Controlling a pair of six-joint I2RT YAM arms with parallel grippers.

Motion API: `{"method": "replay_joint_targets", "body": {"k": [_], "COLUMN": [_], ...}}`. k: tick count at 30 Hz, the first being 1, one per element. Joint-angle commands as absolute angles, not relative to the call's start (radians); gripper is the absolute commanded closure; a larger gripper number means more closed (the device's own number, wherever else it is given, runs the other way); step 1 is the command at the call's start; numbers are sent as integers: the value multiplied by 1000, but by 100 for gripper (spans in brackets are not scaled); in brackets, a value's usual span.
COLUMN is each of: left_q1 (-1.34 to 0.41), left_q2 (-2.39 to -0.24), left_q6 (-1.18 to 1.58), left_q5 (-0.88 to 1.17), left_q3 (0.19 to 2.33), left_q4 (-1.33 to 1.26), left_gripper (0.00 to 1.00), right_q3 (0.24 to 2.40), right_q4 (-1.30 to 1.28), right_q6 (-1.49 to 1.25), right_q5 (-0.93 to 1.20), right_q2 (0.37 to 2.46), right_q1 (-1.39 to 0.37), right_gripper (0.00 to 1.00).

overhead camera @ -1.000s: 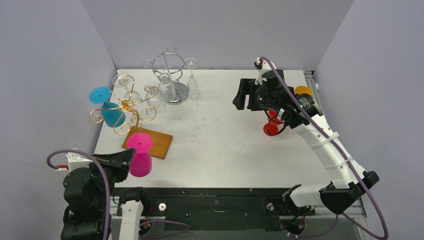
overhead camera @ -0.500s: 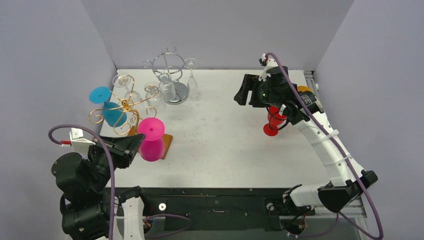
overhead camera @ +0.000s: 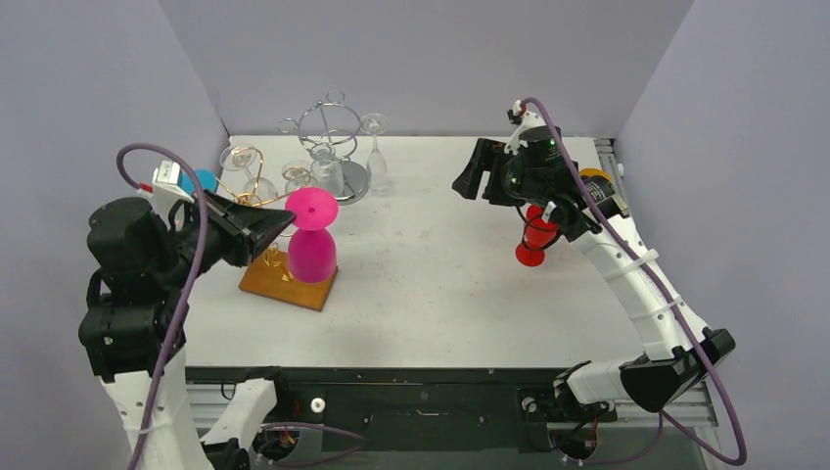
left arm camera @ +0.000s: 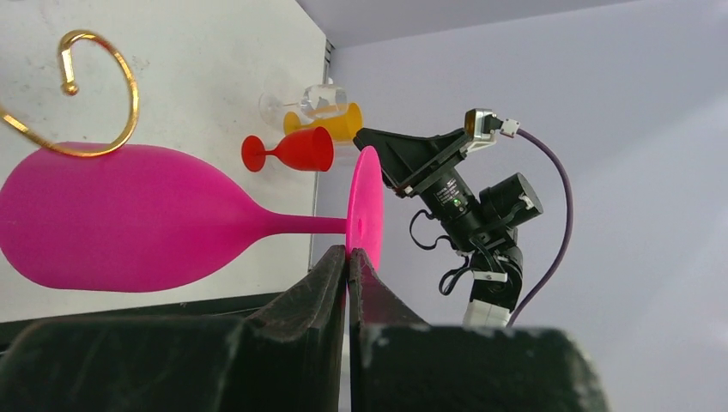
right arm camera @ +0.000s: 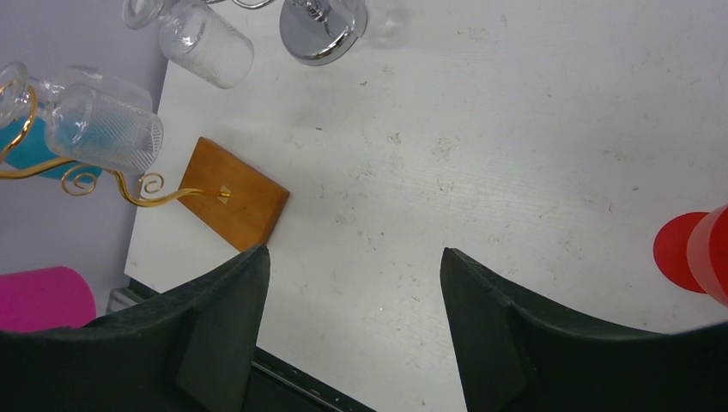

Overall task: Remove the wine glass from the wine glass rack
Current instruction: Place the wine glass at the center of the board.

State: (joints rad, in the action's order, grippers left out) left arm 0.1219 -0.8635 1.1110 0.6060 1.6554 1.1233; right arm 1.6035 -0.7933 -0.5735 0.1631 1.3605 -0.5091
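Observation:
My left gripper (overhead camera: 291, 217) is shut on the rim of the foot of a pink wine glass (overhead camera: 311, 253). It holds the glass in the air, foot up and bowl down, in front of the gold wire rack (overhead camera: 245, 201) and over its wooden base (overhead camera: 291, 284). In the left wrist view the fingers (left arm camera: 347, 255) pinch the pink foot and the pink wine glass's bowl (left arm camera: 129, 215) lies to the left, under a gold rack loop (left arm camera: 94, 94). My right gripper (overhead camera: 472, 179) is open and empty above the table's right half; in its own view the right gripper (right arm camera: 352, 257) frames bare table.
A blue glass (overhead camera: 204, 180) and clear glasses (overhead camera: 240, 157) hang on the gold rack. A silver rack (overhead camera: 333, 147) with clear glasses stands at the back. A red glass (overhead camera: 533, 237) and an orange glass (overhead camera: 594, 179) stand under the right arm.
My left arm has risen and carried the pink glass from near the table's front edge up and back, over the wooden base. The right gripper shifted slightly.

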Motion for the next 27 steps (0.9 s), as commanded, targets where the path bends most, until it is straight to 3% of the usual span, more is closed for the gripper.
{"method": "replay_joint_targets", "body": {"k": [1,8,20,27], "left_q1": [58,16,-224,-282], "left_q2": [-936,-1099,-1320,-1430], "left_q6": [1106,1138,1142,1262], "left_q5": [580,612,560,482], "left_q3": [1745,1915,2070,2179], "left_q4": [966,935,891,772], "left_gripper": [100,100,100,100], "right_q3": [1611,1570,1477,1199], "right_q4": [-721,-629,-470,-3], "right_q6": [-618,-699,-837,-1146], "right_q5": [163,196,230,323], "right_q2": [1349,1335,1308,1204], "right_q1": [-479,-446,-449,-437], "right_gripper": [32,32,31,23]}}
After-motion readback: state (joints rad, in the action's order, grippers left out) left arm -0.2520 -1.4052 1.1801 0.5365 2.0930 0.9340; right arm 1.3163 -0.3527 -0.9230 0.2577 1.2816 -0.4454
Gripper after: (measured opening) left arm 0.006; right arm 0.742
